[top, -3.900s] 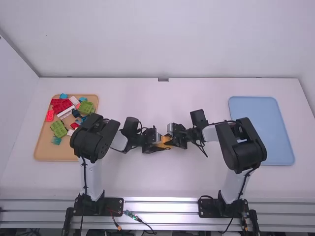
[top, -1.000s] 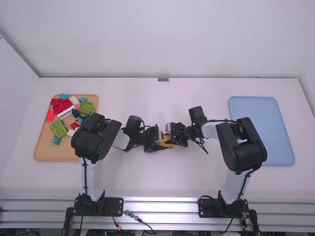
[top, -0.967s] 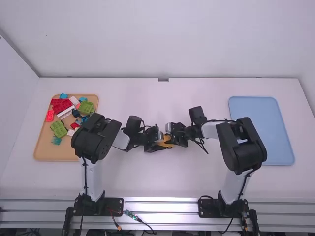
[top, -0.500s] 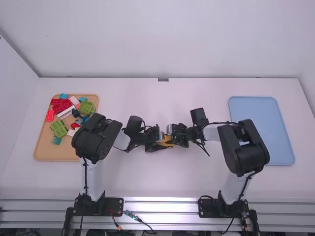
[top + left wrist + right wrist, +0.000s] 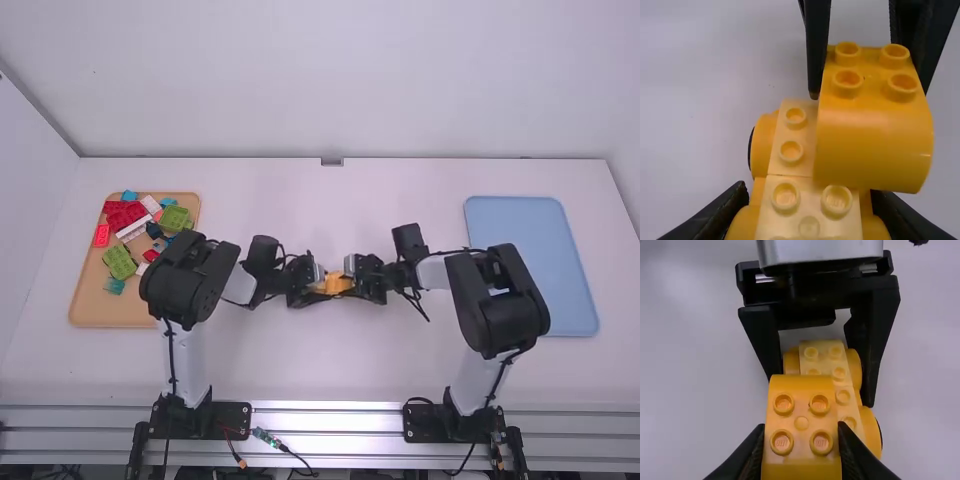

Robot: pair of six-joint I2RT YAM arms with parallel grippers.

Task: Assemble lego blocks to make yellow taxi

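Observation:
At mid-table in the high view, my left gripper [image 5: 311, 286] and my right gripper [image 5: 357, 282] face each other, with yellow parts [image 5: 333, 284] between them. My left gripper [image 5: 809, 212], in its wrist view, is shut on a yellow car base [image 5: 762, 145] topped by pale yellow studded bricks [image 5: 790, 150]. In the right wrist view, my right gripper [image 5: 802, 452] is shut on a curved yellow block [image 5: 801, 421], four studs showing. The block overlaps one side of the pale studs and sits askew to them; whether it is pressed on, I cannot tell.
A tan tray [image 5: 88, 308] at the left holds red, green, white, teal and dark bricks, partly behind the left arm. At the right lies a blue tray [image 5: 540, 265], its near-left part behind the right arm.
Since half a second ago, my left gripper has shifted slightly left and my right gripper slightly right. More yellow shows between them.

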